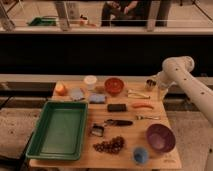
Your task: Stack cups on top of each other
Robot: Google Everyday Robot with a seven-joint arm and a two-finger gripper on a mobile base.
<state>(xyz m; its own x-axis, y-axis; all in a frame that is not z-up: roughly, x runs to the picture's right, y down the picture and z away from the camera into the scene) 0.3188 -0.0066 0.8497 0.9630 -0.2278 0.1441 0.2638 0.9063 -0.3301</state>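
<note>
A white cup point(90, 81) stands at the back of the wooden table point(75, 162), left of a red bowl point(114, 85). A blue cup point(140, 154) stands at the front edge, next to a purple bowl point(160, 137). A small grey cup-like thing point(150, 83) sits at the back right corner. My gripper point(152, 86) is right at this grey thing, on the end of the white arm point(182, 75) that reaches in from the right. I cannot tell whether it holds it.
A green tray point(59, 129) fills the table's left side. Also on the table are an orange fruit point(60, 89), two blue sponges point(76, 93), a black block point(116, 107), an orange carrot-like item point(142, 105), a peeler point(114, 122), dark grapes point(110, 145) and cutlery point(138, 93).
</note>
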